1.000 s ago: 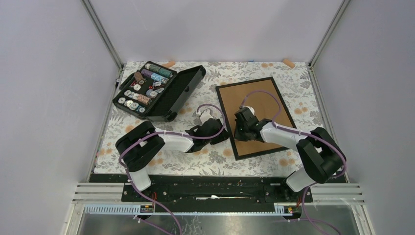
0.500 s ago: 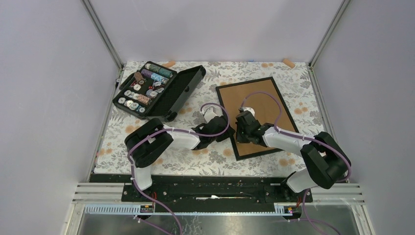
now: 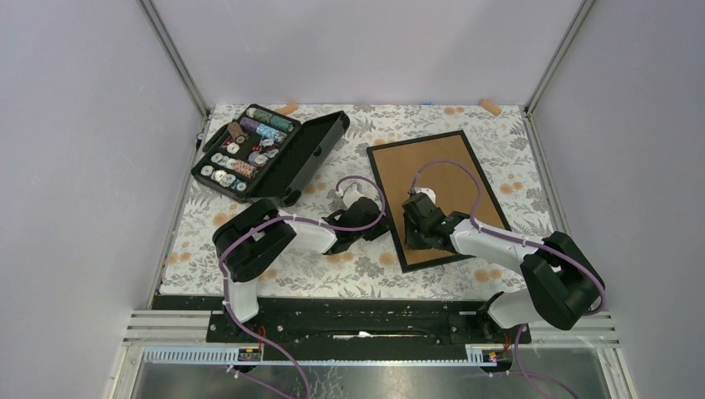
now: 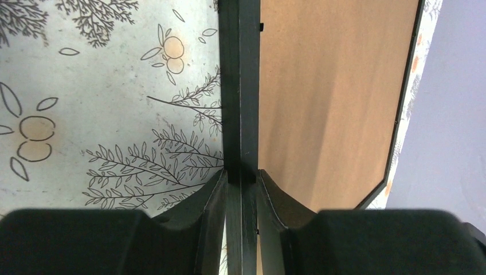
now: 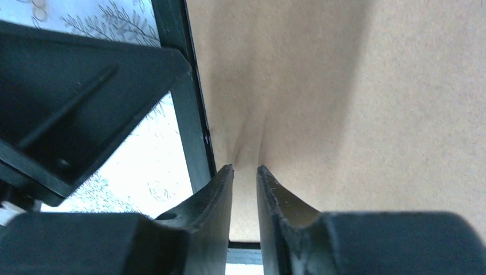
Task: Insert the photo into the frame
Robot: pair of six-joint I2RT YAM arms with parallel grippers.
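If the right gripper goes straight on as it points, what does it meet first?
The brown board, just inside the frame edge: the right gripper points at it, tips seemingly close; depth unclear.

- Left arm (image 3: 306, 236) and right arm (image 3: 486, 238) — white link shells, bulky black joint housings.
- Purple cables (image 3: 445, 161) loop along each arm.
- Jaws — matte black, tapering, with curved inner faces.

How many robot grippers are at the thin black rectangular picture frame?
2. The left gripper straddles the frame's left rail; the right gripper points at its brown backing board beside that rail. None hidden.
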